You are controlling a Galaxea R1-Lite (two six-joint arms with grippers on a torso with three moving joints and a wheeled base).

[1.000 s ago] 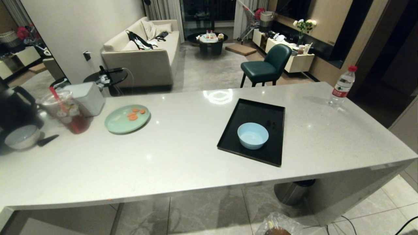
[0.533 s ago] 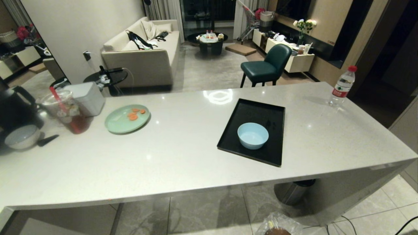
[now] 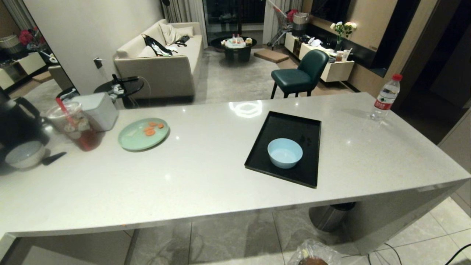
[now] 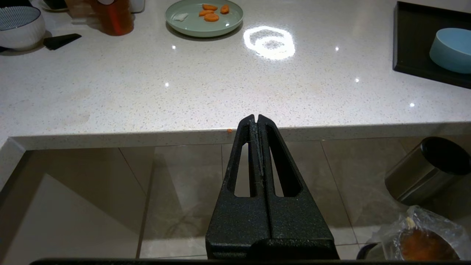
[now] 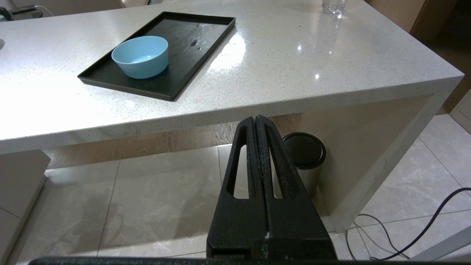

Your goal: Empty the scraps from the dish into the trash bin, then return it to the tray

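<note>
A: Where's the dish rn?
B: Pale blue dish (image 3: 284, 152) sits upright on the black tray (image 3: 294, 129), toward the tray's lower edge, right of centre in the head view; inside looks bare; tray lies flat on the white counter (image 3: 206, 173).
A: And the scraps?
B: Orange slices (image 3: 151, 129) lie on the mint-green plate (image 3: 132, 141), centre-left of the head view, well apart from the tray; a pale bit beside them shows in the left wrist view.
A: Trash bin?
B: Bag-lined bin (image 3: 312, 257) on the floor tiles at the bottom edge of the head view, only partly in frame; brownish inside; a steel bin w/ black rim (image 3: 331, 215) stands under the counter just above it in frame.
A: Grippers?
B: Neither in the head view; left gripper (image 4: 256, 118) has its fingers pressed together, nothing between, tips at the counter's front edge in its wrist view; right gripper (image 5: 255, 119) likewise pressed together and empty, tips just under the counter edge in its wrist view.
A: Other stuff?
B: Water bottle (image 3: 384, 97) upper right of the counter; red drink cup (image 3: 79, 127) and white ribbed bowl (image 3: 24, 154) far left.
</note>
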